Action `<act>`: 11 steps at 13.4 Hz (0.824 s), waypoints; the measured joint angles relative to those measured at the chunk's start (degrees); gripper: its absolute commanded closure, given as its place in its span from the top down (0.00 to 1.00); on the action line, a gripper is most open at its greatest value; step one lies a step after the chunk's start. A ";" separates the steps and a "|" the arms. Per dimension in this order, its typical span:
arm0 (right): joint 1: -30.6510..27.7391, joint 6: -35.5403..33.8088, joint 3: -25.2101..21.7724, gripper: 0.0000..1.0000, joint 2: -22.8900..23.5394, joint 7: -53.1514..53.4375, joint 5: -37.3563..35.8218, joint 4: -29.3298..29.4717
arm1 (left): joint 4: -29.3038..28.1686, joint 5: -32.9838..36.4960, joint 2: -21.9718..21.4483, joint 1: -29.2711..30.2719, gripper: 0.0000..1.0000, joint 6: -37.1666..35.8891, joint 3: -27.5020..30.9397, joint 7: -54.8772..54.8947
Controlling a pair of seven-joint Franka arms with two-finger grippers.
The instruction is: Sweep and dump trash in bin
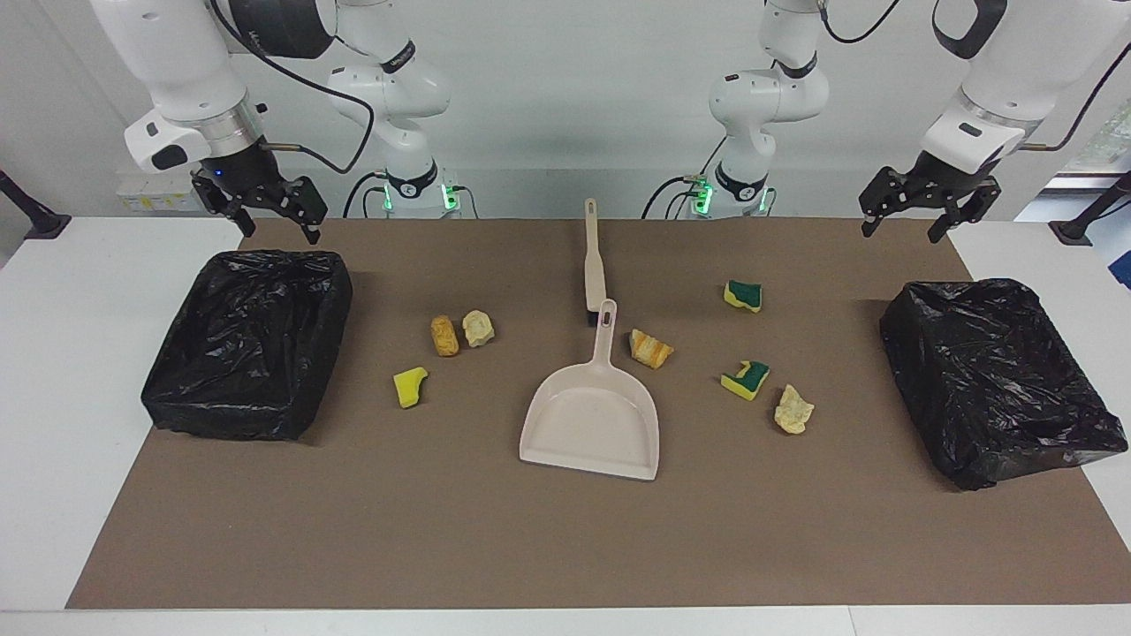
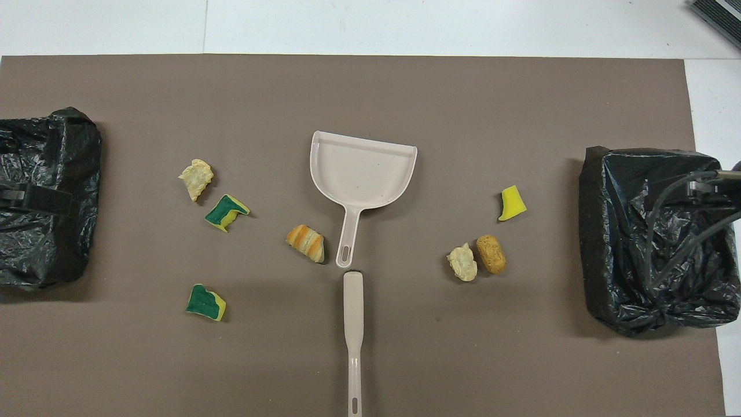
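A brown mat (image 1: pixel 353 548) covers the worktop. Seven trash (image 1: pixel 652 348) scraps lie around the dustpan (image 1: pixel 590 424) and brush (image 1: pixel 593 265). The left end effector (image 1: pixel 908 217) and right end effector (image 1: pixel 276 208) wait spread over the bins. No step has begun; next is probably grasping the brush handle.

Seven scraps (image 2: pixel 305 242) (two bins (image 1: pixel 252 340))

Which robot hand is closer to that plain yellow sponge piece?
The right hand. It hangs over the bin at the sponge piece's end; the left hand hangs at the table's other end.
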 measured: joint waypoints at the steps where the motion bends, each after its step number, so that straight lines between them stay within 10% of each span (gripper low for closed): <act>1: 0.00 0.00 0.00 1.00 0.00 0.00 0.00 0.00 | 0.00 0.00 -0.11 -0.03 1.00 -0.02 -0.06 0.00; 6: 0.24 0.00 0.63 1.00 0.00 -0.37 0.00 0.00 | -0.40 -0.12 -1.16 -3.27 1.00 -1.69 -2.68 -0.10; 11: 0.35 0.00 2.06 1.00 0.01 -0.41 0.00 -0.44 | -8.05 -0.45 -6.62 -18.49 1.00 -2.34 -3.57 -12.06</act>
